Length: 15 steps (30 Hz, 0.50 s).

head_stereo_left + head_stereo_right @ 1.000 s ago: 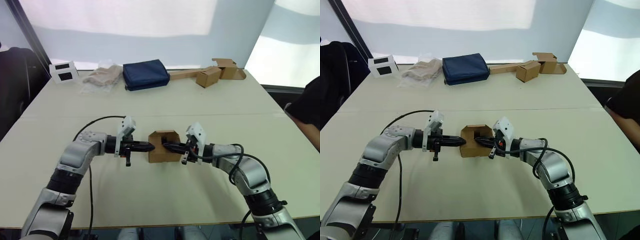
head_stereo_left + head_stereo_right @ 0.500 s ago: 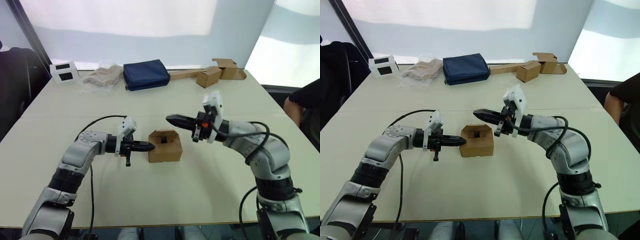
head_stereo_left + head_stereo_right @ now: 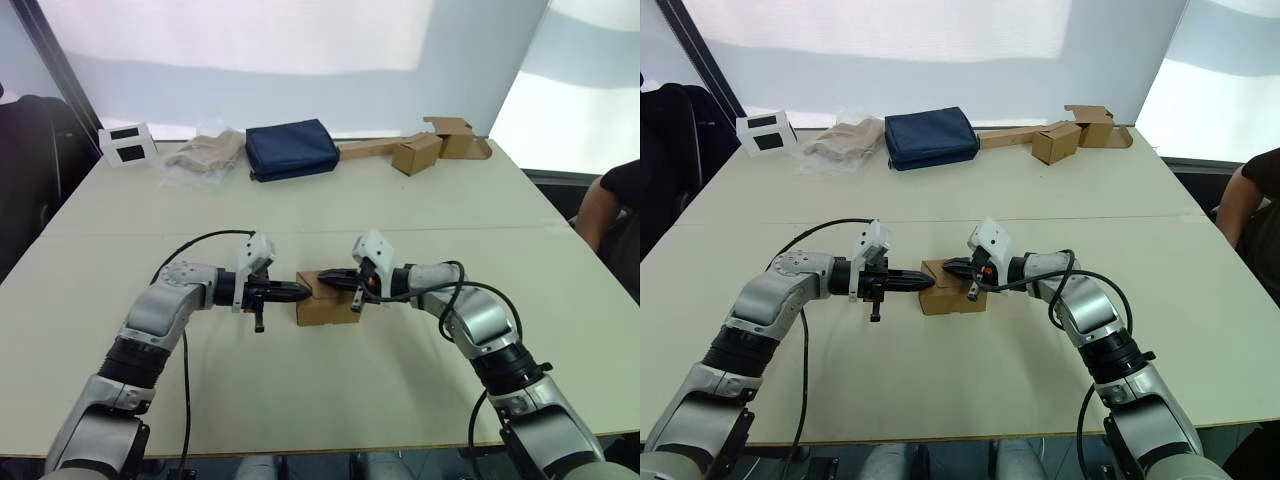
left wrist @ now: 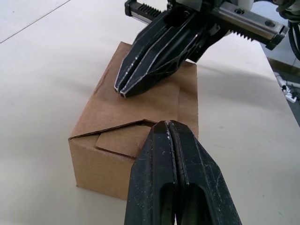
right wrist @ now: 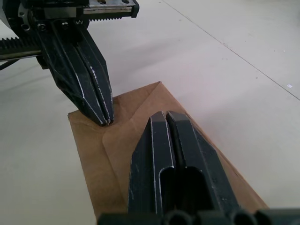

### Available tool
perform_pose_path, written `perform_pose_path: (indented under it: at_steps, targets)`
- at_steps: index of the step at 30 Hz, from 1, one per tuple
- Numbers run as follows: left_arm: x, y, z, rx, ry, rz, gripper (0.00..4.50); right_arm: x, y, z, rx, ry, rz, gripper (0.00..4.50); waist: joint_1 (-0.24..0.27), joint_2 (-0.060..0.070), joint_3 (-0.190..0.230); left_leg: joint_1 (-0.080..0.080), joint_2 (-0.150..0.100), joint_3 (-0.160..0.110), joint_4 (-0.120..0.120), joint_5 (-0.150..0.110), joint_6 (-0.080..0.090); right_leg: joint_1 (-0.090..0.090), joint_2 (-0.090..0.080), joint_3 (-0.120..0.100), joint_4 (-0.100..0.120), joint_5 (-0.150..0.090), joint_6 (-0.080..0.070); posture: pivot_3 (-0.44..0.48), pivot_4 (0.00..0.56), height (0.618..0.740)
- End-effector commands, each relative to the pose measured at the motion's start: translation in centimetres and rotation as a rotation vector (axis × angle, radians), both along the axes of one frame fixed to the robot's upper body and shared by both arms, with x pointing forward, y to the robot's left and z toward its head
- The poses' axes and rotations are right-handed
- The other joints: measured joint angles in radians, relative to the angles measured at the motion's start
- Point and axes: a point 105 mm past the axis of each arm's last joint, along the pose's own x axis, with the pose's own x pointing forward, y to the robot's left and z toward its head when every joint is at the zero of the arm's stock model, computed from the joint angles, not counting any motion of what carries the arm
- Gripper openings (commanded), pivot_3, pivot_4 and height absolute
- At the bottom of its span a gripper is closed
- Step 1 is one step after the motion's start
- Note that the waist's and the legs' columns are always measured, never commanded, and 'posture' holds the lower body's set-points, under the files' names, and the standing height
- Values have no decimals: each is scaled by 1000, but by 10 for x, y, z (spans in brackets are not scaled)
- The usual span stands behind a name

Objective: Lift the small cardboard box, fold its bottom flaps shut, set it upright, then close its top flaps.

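Observation:
The small cardboard box (image 3: 326, 310) stands on the table in front of me, its top flaps lying nearly flat with a seam showing (image 4: 123, 136). My left gripper (image 3: 306, 292) is shut, and its tip touches the box's upper left edge. From the right, my right gripper (image 3: 327, 281) reaches over the box, shut, its tip resting on the top flaps. In the right wrist view both shut tips meet over the brown top (image 5: 117, 140), the left gripper (image 5: 106, 121) opposite the right gripper (image 5: 165, 114).
Along the far edge lie a white box with dark windows (image 3: 127, 142), a clear bag of beige material (image 3: 205, 152), a navy pouch (image 3: 291, 149) and oblong brown cartons with a cardboard strip (image 3: 418, 153). A person's arm (image 3: 612, 200) shows at the right table edge.
My right gripper, raised above the box half a second ago, has come down onto its top. The flaps that stood open now lie flat. The left gripper has not moved.

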Motion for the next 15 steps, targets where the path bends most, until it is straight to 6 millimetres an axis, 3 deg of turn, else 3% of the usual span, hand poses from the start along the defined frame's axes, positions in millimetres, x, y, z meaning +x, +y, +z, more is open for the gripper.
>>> perform_pose_path:
  at_steps: [1,8,15]
  targets:
    - [-1,5,6,-9,-2,5,11,0,-1,5,5,-35,-5,0,0,0,0,0,0,0,0,0,0,0,0,0,0,0,0,0,150,740]
    - [20,0,47,-153,-8,37,11,-4,-2,8,14,-43,-7,0,3,0,0,-1,0,0,0,0,0,0,0,-1,0,0,0,0,150,740]
    - [36,-27,30,-107,-20,30,11,-17,-5,18,36,-35,12,0,0,0,0,-1,-1,1,0,0,0,0,0,0,-1,0,0,0,150,740]
